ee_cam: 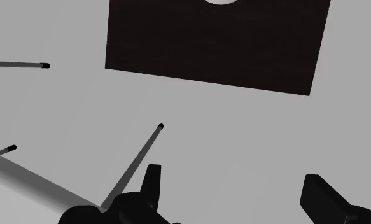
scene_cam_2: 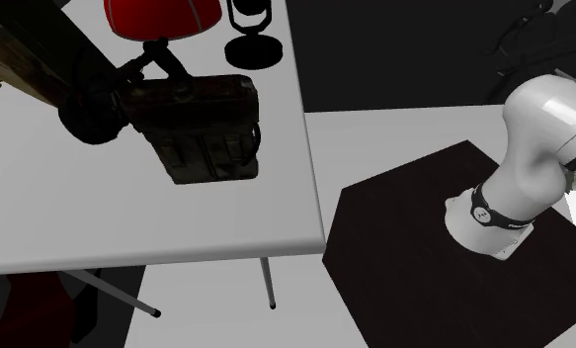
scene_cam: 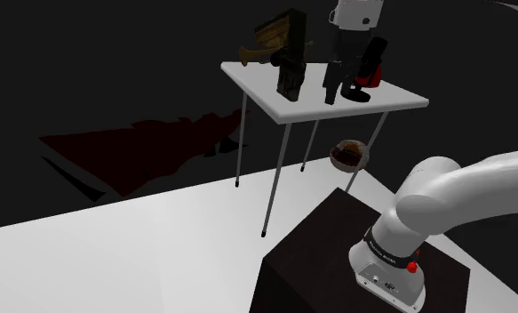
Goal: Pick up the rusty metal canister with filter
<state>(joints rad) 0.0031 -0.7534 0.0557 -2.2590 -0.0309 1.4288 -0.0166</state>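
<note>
The canister [scene_cam: 290, 67] is a dark, rusty-brown upright thing on the white table [scene_cam: 399, 96]. In the second exterior view the canister [scene_cam_2: 205, 129] shows a boxy body with a round dark filter [scene_cam_2: 90, 114] on its left side. My gripper [scene_cam: 331, 92] hangs from the white hand just to the shoulder view's right of the canister, apart from it, low over the table. In the wrist view my gripper [ee_cam: 238, 191] is open, its fingers [ee_cam: 152, 183] wide apart with nothing between them. Beyond them lie the grey floor and the dark stand top [ee_cam: 216, 44].
A black microphone and a red dome-shaped thing [scene_cam: 370, 73] stand right of the gripper. A wooden box [scene_cam: 279, 31] and a brass horn [scene_cam: 252, 55] sit behind the canister. A brown bowl [scene_cam: 349, 154] shows below the table edge. Thin table legs [ee_cam: 136, 162] run under the tabletop.
</note>
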